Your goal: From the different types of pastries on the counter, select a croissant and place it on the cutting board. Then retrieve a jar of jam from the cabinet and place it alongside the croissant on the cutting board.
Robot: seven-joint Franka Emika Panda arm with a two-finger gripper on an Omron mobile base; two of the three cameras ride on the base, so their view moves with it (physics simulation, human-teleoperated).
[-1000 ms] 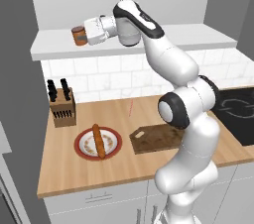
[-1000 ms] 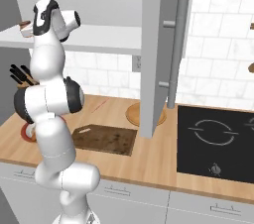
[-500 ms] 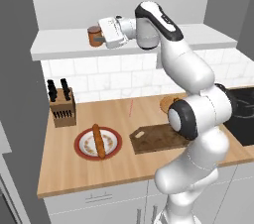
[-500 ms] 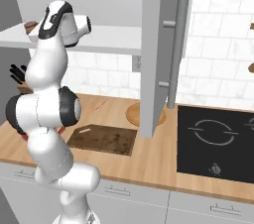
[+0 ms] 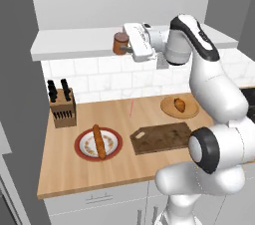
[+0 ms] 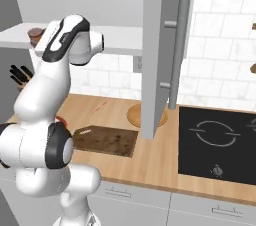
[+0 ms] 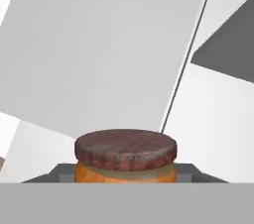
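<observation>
My gripper (image 5: 123, 45) is shut on the jar of jam (image 5: 120, 43), an orange-brown jar with a dark reddish lid, held high in front of the cabinet's white shelf ledge (image 5: 74, 45). In the hand view the jar of jam (image 7: 125, 154) sits between the dark fingers (image 7: 59, 172). From the right base view the jar (image 6: 35, 33) peeks out behind the arm. The croissant (image 5: 180, 104) lies on a round tan plate (image 5: 168, 110) at the back right of the counter (image 5: 124, 167). In front of that plate the dark cutting board (image 5: 162, 137) lies bare.
A long thin loaf (image 5: 99, 142) rests on a red-rimmed plate (image 5: 82, 148) at the counter's left, with a knife block (image 5: 62, 104) behind it. An open cabinet door (image 6: 160, 55) hangs over the counter's right part, and a black hob (image 6: 220, 140) lies beyond it.
The arm has swung to the right along the shelf ledge, in the left base view, carrying the jar with it and slightly lower. Nothing on the counter has moved.
</observation>
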